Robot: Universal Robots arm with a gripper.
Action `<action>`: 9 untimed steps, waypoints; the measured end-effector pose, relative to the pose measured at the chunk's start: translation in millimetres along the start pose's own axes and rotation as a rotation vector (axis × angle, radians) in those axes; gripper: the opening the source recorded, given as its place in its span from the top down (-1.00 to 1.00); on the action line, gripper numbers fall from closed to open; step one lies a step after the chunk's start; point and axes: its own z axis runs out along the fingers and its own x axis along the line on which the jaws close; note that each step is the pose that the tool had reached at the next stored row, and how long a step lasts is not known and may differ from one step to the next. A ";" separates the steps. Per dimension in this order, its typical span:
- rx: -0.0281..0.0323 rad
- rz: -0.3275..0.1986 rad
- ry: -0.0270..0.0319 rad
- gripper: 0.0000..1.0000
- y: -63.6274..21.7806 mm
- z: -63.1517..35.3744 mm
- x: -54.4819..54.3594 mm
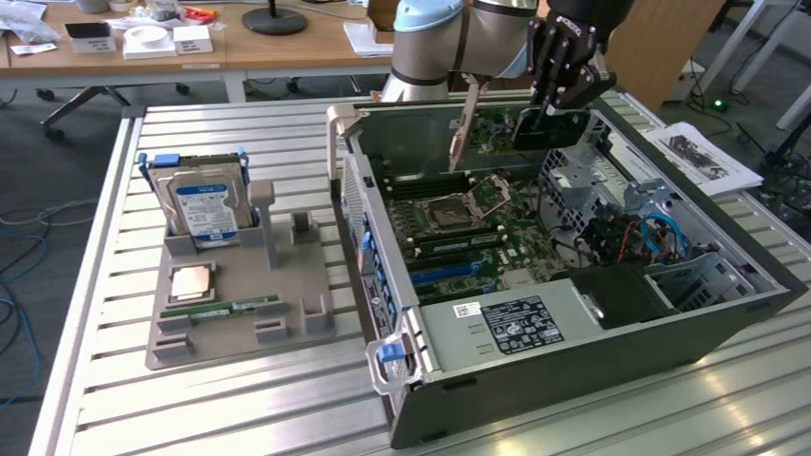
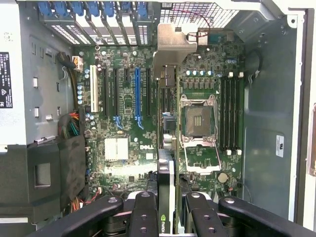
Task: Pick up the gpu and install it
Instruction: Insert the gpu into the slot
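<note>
My gripper hangs over the far end of the open computer case, shut on the gpu. The gpu is a dark card held on edge, with its pale metal bracket strip pointing down toward the motherboard. In the wrist view the gpu runs edge-on out from between my gripper fingers, and its bracket lies near the case's rear slot openings. The card hovers between the blue expansion slot and the CPU socket, clear of the motherboard.
At the exterior view's left, a grey holder carries a hard drive, a CPU and a memory stick. Inside the case are a power supply and cables. Papers lie at the right.
</note>
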 end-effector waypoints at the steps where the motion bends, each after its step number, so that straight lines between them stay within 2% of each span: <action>1: 0.0000 0.000 -0.0001 0.47 0.0 0.3 0.0; 9: 0.0000 0.000 0.0001 0.47 0.6 5.0 0.2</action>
